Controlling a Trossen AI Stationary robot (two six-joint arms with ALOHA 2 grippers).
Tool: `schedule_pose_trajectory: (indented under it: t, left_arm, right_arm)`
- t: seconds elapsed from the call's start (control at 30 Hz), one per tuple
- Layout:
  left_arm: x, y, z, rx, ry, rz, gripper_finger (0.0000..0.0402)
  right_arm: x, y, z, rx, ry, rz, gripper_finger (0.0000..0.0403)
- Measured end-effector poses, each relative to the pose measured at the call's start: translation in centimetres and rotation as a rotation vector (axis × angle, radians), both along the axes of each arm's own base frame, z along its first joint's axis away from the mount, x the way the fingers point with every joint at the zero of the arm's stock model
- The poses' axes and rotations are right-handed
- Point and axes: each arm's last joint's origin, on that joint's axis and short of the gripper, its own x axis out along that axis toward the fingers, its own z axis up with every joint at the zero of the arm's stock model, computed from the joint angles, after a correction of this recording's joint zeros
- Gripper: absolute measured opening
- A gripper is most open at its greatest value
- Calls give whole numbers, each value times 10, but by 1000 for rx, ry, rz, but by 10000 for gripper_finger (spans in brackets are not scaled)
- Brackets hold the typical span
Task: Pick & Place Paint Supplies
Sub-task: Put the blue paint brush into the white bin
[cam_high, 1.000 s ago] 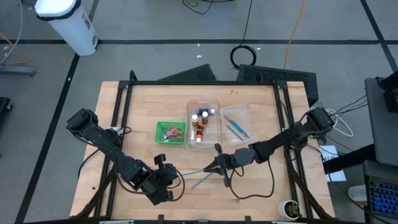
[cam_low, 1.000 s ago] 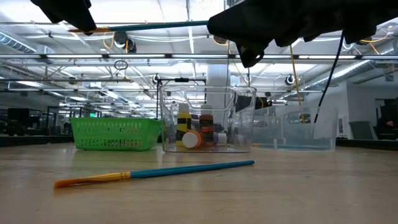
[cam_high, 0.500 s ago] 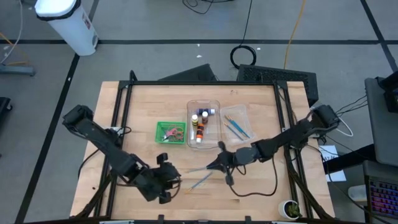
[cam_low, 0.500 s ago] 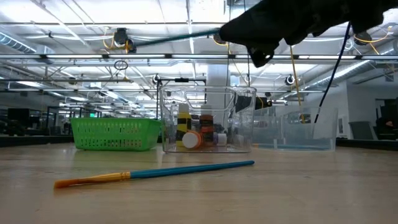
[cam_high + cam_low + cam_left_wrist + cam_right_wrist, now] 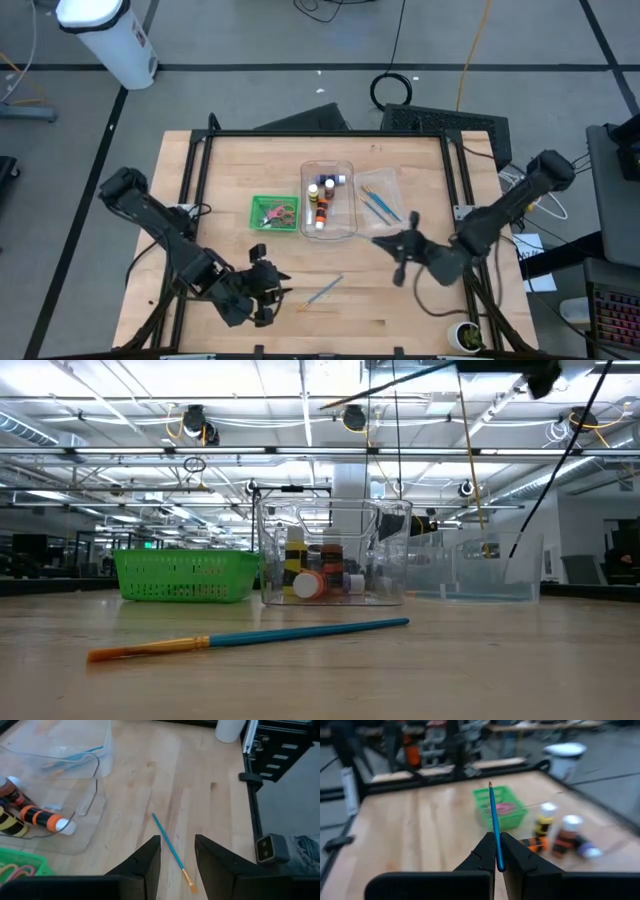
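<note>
My right gripper is shut on a thin blue brush and holds it high above the table near the clear brush tray; the low view shows the brush in the air. A second blue brush with an orange end lies flat on the table. My left gripper hovers open over this brush, at the table's near left. A clear bin holds paint bottles. A green basket holds scissors. My right gripper pinches the brush's blue handle between its two fingers, near the plain end. The brush runs along the fingers and sticks out ahead of them, bristle tip foremost. It is lifted clear, nearly level, and its tip points toward the table's left.
The green basket, the bottle bin and the clear tray stand in a row across the table's middle. Bare wood lies around them and along the near edge. A black frame rail borders the table.
My right gripper has carried the held brush up and toward the table's right, away from my left gripper. It now sits beside the clear tray. My left gripper, which stood at the brush's far end a second ago, has opened partly and risen a little. The brush on the table has not moved.
</note>
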Motion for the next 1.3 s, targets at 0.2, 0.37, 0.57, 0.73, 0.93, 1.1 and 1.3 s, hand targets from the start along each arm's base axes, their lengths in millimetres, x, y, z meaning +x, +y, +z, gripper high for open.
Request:
schedule_pose_trajectory:
  t: [0.2, 0.37, 0.57, 0.73, 0.93, 1.1, 1.3]
  left_arm:
    - [7, -2, -12, 25, 30, 9, 129]
    - [14, -1, -20, 33, 54, 19, 129]
    - [19, 3, -23, 17, 78, 17, 129]
    - [22, 7, -24, 8, 85, 23, 129]
    - [24, 10, -24, 7, 87, 33, 129]
    - [24, 10, -24, 5, 89, 30, 129]
    - [24, 10, -24, -1, 89, 33, 129]
  right_arm:
    - [-30, -6, -6, 35, 16, -145, 1]
    - [-40, -25, -23, 78, 100, -289, 1]
    - [-44, -47, -37, 140, 211, -420, 1]
    - [-40, -64, -55, 172, 274, -492, 2]
    - [-30, -84, -68, 143, 301, -544, 39]
    - [-16, -92, -68, 28, 305, -464, 113]
    - [-2, -91, -59, -36, 227, -388, 197]
